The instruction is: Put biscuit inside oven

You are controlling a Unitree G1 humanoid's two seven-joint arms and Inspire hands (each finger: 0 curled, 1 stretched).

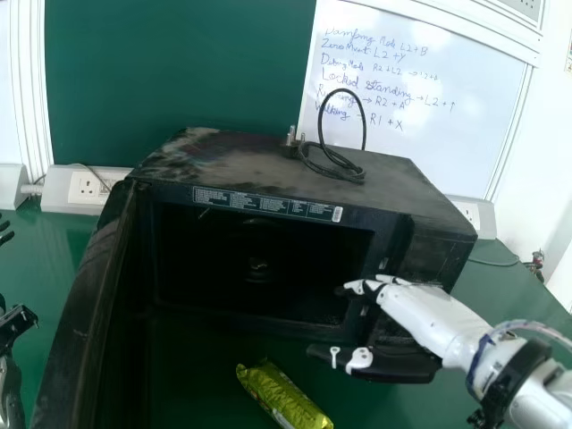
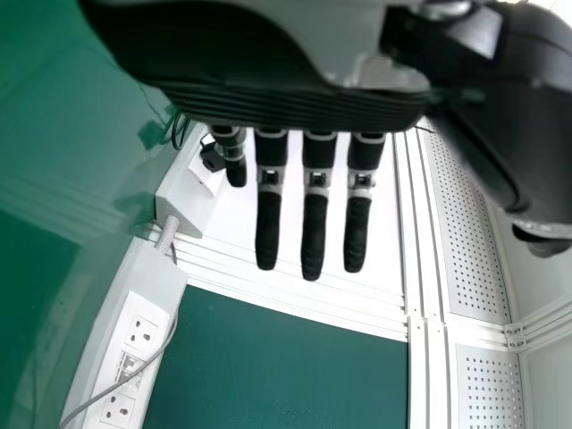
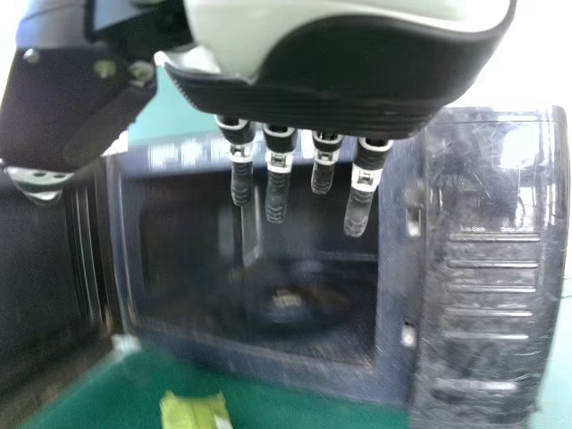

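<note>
At the far left of the head view, the left hand (image 1: 5, 237) is by the view's edge, over the green table (image 1: 55, 259). The left wrist view shows its fingers (image 2: 315, 241) straight and apart, so this hand is open. Behind it, a wall socket (image 1: 88, 186) sits on a pale strip under a green board (image 1: 179, 71).

Next comes the oven door (image 1: 82, 308), swung wide open and standing out from the left side of the black oven (image 1: 259, 154). The oven's opening faces the robot, with a dark cavity (image 1: 259, 264) inside. A black cord (image 1: 344, 170) lies looped on top, its plug (image 1: 291, 147) near the middle.

The biscuit packet (image 1: 284, 396), yellow-green, lies aslant on the table in front of the oven, outside it, to the right of the door and touching neither hand.

Right of the packet and higher in the head view, the right hand (image 1: 416, 313) is open before the right part of the opening, its fingers stretched out toward the left and its thumb (image 1: 389, 365) well apart below them. It holds nothing. Whether its fingertips reach past the oven's front edge I cannot tell. Behind the oven on the right is a whiteboard (image 1: 465, 134) with handwriting.
</note>
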